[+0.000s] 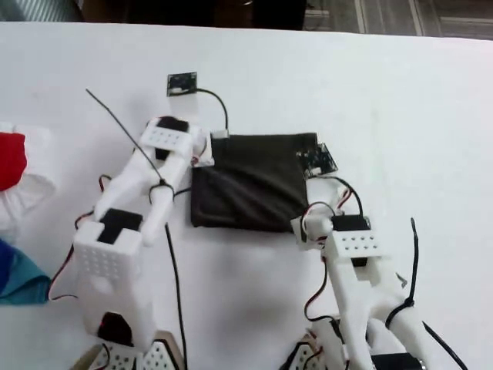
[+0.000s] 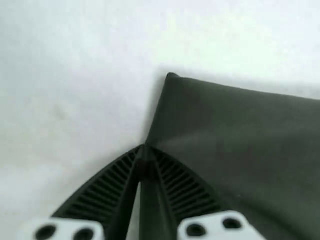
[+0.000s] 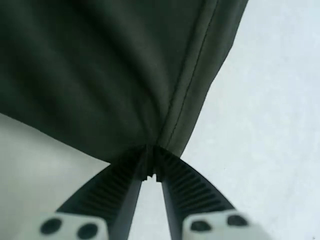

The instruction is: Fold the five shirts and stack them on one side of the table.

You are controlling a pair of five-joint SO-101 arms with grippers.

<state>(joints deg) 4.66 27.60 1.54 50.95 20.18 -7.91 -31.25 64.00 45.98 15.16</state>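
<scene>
A dark, folded shirt (image 1: pixel 254 181) lies flat in the middle of the white table (image 1: pixel 385 92). My left gripper (image 1: pixel 205 156) sits at the shirt's left edge near its far corner. In the left wrist view the left gripper (image 2: pixel 144 159) is shut, pinching the edge of the dark shirt (image 2: pixel 240 145). My right gripper (image 1: pixel 303 223) is at the shirt's near right corner. In the right wrist view the right gripper (image 3: pixel 150 159) is shut on the hem of the dark shirt (image 3: pixel 100 70), and the cloth creases toward the tips.
A loose pile of shirts lies at the table's left edge: red (image 1: pixel 11 159), white (image 1: pixel 31 193) and teal (image 1: pixel 18 276). Bare table stretches to the right and behind the dark shirt. Cables trail from both arms.
</scene>
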